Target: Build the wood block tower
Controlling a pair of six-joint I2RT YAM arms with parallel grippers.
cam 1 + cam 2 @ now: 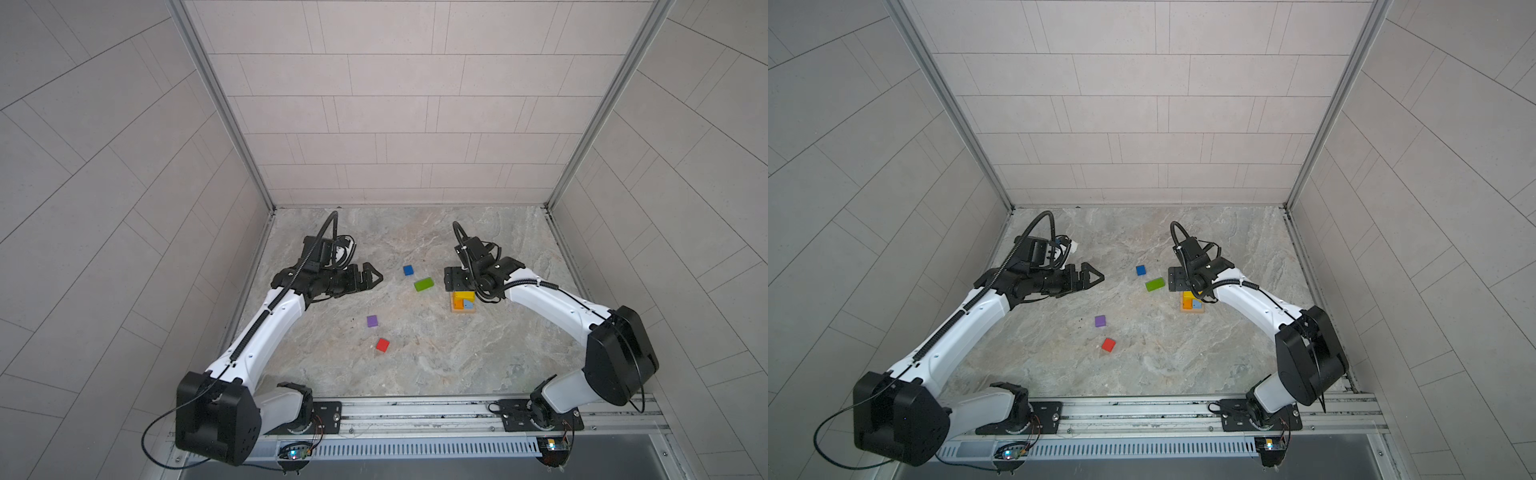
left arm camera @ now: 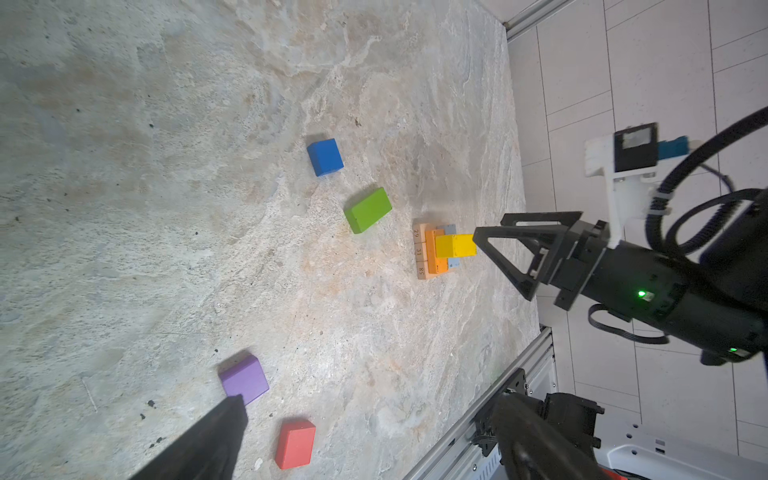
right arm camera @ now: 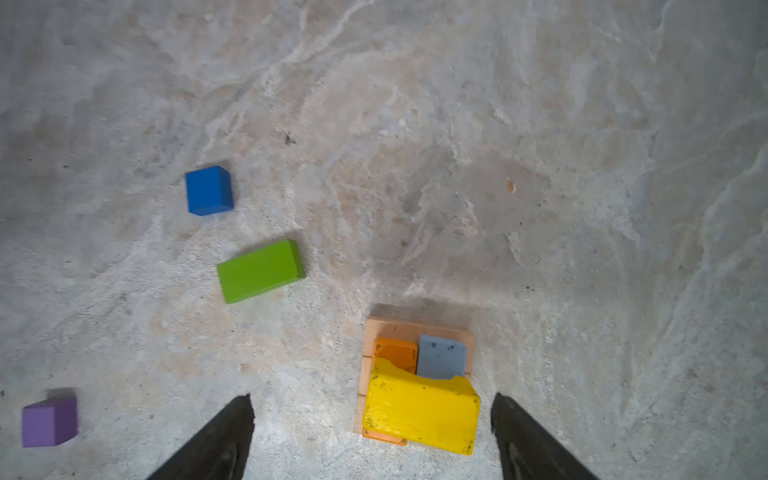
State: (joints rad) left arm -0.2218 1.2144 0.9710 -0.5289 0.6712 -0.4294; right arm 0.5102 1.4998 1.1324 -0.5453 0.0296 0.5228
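Note:
The wood block tower (image 1: pixel 457 306) stands right of centre: a tan base (image 3: pixel 415 326), an orange bar (image 3: pixel 397 353) and a light-blue bar (image 3: pixel 442 357) on it, and a yellow bar (image 3: pixel 419 411) across the top. My right gripper (image 3: pixel 372 405) hovers open over the tower, its fingers well clear on either side of the yellow bar. A green bar (image 1: pixel 424 284), dark-blue cube (image 1: pixel 408 270), purple cube (image 1: pixel 372 321) and red cube (image 1: pixel 382 345) lie loose on the table. My left gripper (image 1: pixel 376 277) is open and empty, left of the dark-blue cube.
Tiled walls enclose the marbled table (image 1: pixel 415 365) on the left, back and right. A metal rail (image 1: pixel 415 409) carrying both arm bases runs along the front edge. The right arm's elbow (image 1: pixel 619 357) hangs over the front right corner.

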